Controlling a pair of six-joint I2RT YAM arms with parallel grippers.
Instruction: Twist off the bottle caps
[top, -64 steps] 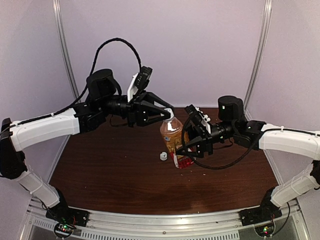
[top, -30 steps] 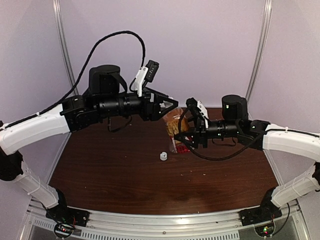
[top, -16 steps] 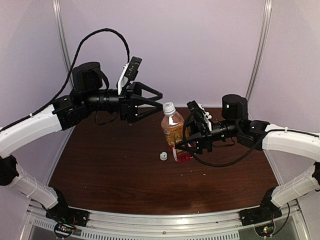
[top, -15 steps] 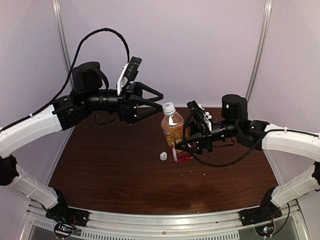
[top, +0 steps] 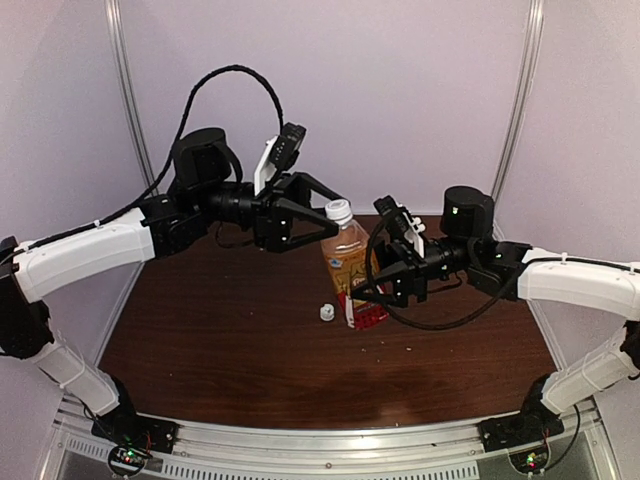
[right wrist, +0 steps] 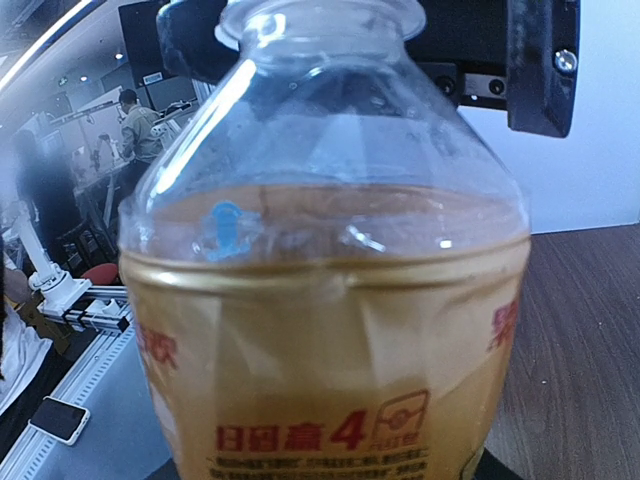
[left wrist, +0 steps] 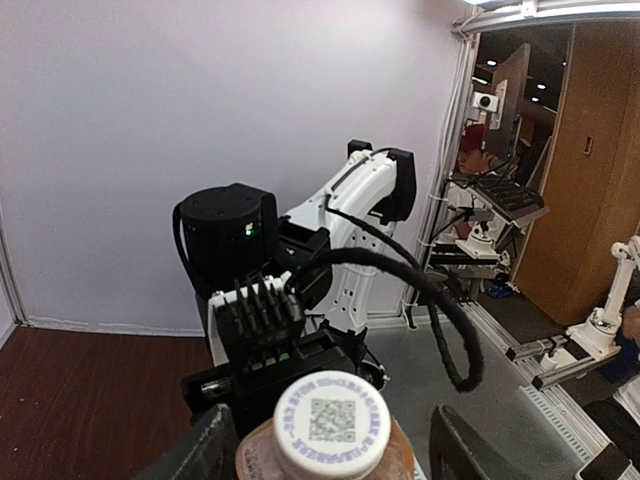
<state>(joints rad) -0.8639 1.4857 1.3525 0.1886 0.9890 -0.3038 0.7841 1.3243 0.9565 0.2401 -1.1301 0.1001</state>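
An amber bottle (top: 347,262) with a red label is held in the air above the middle of the table, filling the right wrist view (right wrist: 330,350). My right gripper (top: 368,292) is shut on its lower body from the right. Its white cap (top: 339,210) is on the neck and shows a printed code in the left wrist view (left wrist: 332,422). My left gripper (top: 330,216) comes in from the left at cap height and is open. Its fingers (left wrist: 205,452) stand on either side of the cap with a gap on each side. A second, loose white cap (top: 326,313) lies on the table just left of the bottle's base.
The brown table (top: 220,340) is walled by pale panels and metal posts (top: 130,110). The right arm's black cable (top: 440,325) loops low beside the bottle. The left arm's cable (top: 230,80) arches above its wrist.
My left gripper, drawn back to the left half a second ago, has come right again and now straddles the bottle's cap. The right gripper still holds the bottle.
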